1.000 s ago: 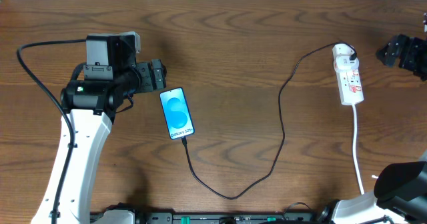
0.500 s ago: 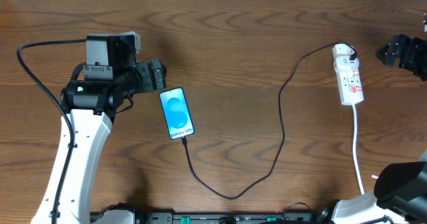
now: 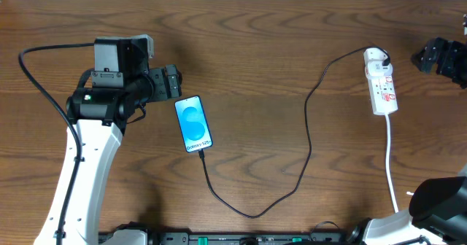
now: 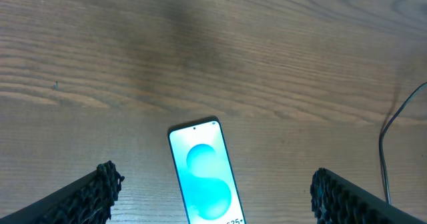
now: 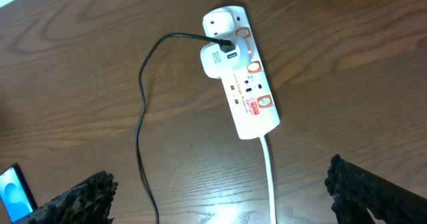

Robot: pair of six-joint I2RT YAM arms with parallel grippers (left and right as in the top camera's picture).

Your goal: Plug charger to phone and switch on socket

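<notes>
The phone [image 3: 194,123] lies flat on the wooden table, blue screen up; it also shows in the left wrist view [image 4: 203,179]. The black charger cable [image 3: 306,135] runs from the phone's near end in a loop to a white adapter on the socket [image 3: 381,83]. In the right wrist view the socket [image 5: 248,91] carries the adapter and a small red light. My left gripper [image 3: 171,81] hovers open just beyond the phone's far end, its fingers [image 4: 213,197] wide apart. My right gripper [image 3: 427,55] is open to the right of the socket, its fingers [image 5: 220,191] apart above the white cord.
The socket's white cord [image 3: 392,165] runs toward the table's near edge at the right. The black cable [image 5: 140,117] crosses the middle of the table. Bare wooden table [image 3: 263,48] lies between the phone and the socket.
</notes>
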